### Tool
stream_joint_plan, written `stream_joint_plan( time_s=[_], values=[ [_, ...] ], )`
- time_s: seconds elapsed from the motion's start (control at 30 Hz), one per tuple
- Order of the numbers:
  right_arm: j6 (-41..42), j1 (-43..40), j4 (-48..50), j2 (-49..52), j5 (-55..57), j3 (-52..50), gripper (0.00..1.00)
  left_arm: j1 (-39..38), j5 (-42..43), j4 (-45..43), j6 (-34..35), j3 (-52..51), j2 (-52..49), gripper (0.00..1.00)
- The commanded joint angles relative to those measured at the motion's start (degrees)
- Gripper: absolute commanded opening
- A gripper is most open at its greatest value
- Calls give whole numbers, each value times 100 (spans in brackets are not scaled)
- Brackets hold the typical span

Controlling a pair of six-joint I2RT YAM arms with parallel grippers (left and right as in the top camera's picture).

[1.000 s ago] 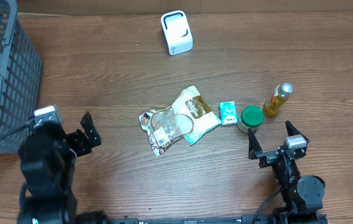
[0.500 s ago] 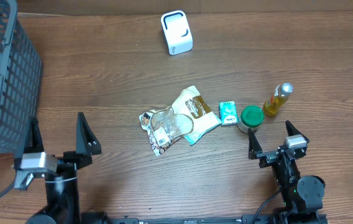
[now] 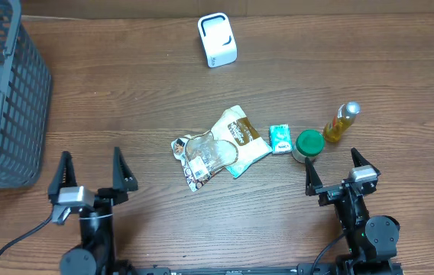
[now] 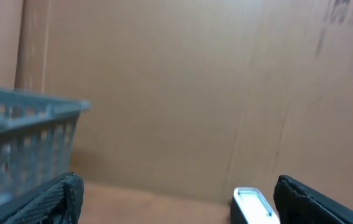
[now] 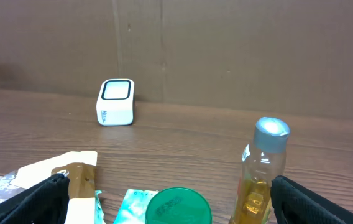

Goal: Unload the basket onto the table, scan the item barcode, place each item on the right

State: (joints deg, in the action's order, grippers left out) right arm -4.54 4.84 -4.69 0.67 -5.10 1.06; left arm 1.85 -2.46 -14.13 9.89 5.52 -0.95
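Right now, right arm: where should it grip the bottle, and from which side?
Grip the bottle mid-body, pincer level, coming from the robot's side. It stands upright and slim, just ahead of the open right pincer, so a straight reach should meet it. The jar sits close on its left, so a sideways approach looks blocked.

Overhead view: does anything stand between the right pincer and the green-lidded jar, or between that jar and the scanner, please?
Nothing visible does. The green-lidded jar sits just ahead of the open right pincer, and the table from it to the white scanner is bare; the teal packet lies just aside.
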Motion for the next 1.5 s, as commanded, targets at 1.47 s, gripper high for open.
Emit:
stream_joint_plan(
  time_s=[1.47],
  values=[
    [-22, -37, 26, -50, 31, -59, 100, -39, 225, 1858, -992, -525, 70, 100]
  ],
)
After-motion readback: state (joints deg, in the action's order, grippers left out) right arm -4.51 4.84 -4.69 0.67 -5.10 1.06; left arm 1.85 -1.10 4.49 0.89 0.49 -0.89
